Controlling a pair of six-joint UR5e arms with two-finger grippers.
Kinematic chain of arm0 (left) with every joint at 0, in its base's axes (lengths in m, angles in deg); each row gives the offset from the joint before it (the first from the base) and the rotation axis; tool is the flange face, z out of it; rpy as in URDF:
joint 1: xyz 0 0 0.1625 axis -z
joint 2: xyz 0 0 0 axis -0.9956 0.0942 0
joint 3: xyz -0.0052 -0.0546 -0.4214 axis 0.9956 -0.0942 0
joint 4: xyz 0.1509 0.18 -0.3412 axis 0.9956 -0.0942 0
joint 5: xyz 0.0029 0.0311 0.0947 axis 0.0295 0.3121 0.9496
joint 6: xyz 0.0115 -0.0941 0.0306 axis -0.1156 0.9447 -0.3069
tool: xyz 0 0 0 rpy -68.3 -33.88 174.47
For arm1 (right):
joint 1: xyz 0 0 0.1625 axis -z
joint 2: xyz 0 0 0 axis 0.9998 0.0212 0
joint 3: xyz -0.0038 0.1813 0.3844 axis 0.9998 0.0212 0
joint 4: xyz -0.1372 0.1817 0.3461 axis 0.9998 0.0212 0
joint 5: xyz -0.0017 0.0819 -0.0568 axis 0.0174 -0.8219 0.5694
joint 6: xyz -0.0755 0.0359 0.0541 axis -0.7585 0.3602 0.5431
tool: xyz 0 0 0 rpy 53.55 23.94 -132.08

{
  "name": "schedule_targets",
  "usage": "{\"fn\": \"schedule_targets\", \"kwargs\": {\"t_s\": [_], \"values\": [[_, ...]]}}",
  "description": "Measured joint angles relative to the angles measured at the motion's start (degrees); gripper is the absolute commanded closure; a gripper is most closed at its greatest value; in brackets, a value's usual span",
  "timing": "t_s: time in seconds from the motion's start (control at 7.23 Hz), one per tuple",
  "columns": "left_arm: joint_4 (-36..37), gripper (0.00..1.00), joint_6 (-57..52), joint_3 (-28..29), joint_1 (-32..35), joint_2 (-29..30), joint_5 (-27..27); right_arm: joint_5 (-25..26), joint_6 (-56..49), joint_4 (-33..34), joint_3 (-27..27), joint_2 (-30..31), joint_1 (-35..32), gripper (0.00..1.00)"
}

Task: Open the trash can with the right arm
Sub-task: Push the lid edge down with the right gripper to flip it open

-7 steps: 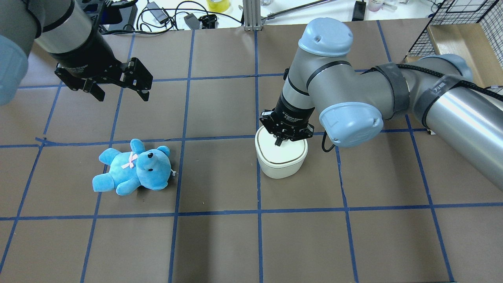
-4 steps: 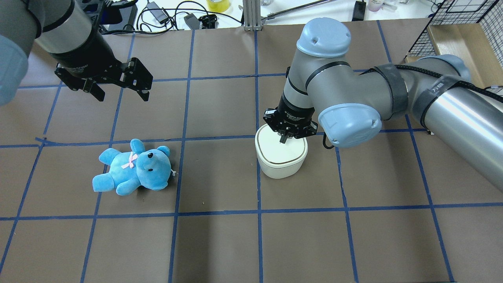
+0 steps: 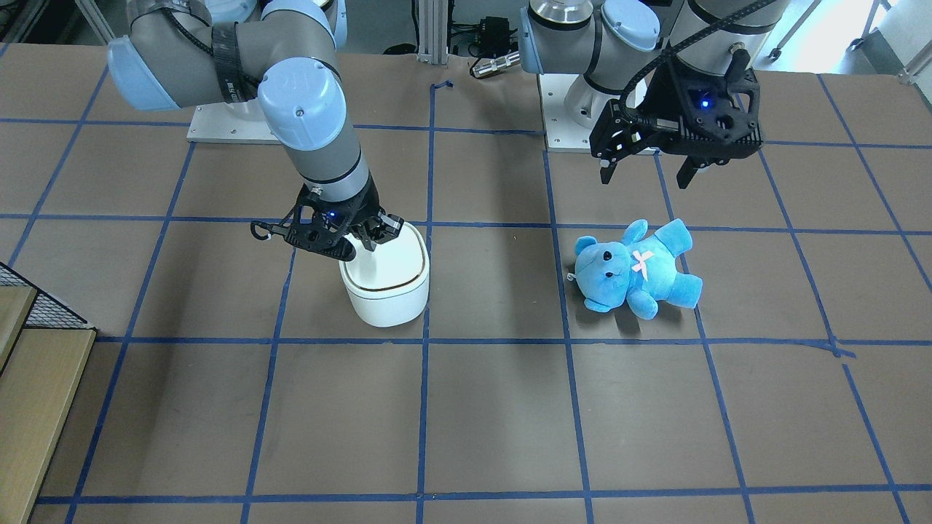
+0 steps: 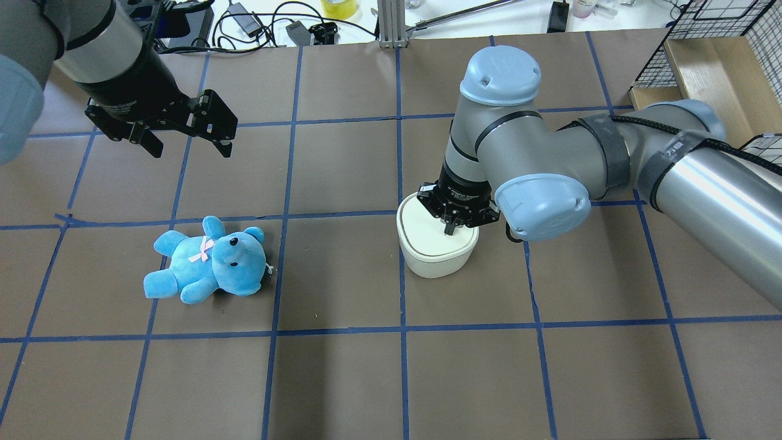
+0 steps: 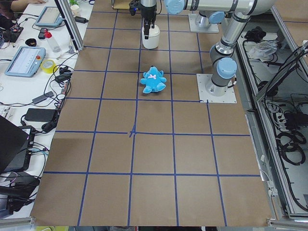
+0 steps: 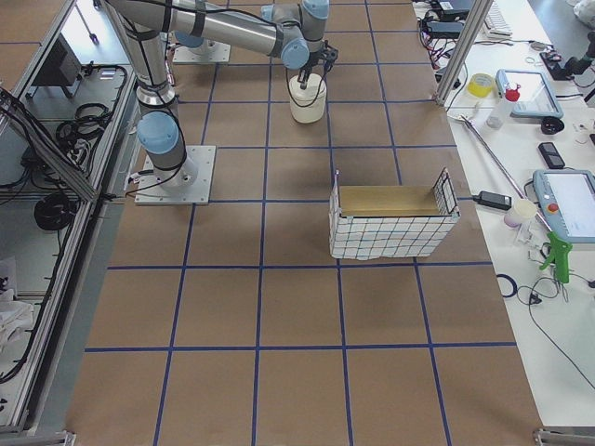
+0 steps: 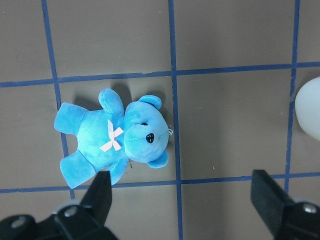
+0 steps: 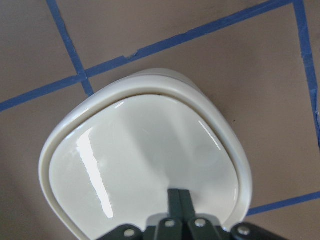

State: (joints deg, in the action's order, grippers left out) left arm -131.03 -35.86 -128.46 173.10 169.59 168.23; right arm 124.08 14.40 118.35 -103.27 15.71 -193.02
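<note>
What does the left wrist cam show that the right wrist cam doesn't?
Left wrist only: the blue teddy bear lying face up, seen between the wide-open fingers of the left end effector.
Right wrist only: the lid close up, seated flat in the rim, with the right end effector shut and its tip at the lid; actual contact cannot be told.
Both: the trash can, just a white sliver at the left wrist view's right edge, and the brown table with blue tape lines.
</note>
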Motion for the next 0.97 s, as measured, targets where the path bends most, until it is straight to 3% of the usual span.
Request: {"fn": "schedule_targets", "kwargs": {"t_s": [0.41, 0.97], "values": [[0.0, 0.0, 0.0, 0.0, 0.0, 0.0, 0.0, 0.2, 0.1, -0.8, 1.9, 0.3, 0.0, 1.0], [0.0, 0.0, 0.0, 0.0, 0.0, 0.0, 0.0, -0.2, 0.1, -11.7, 11.1, 0.9, 0.3, 1.0]]}}
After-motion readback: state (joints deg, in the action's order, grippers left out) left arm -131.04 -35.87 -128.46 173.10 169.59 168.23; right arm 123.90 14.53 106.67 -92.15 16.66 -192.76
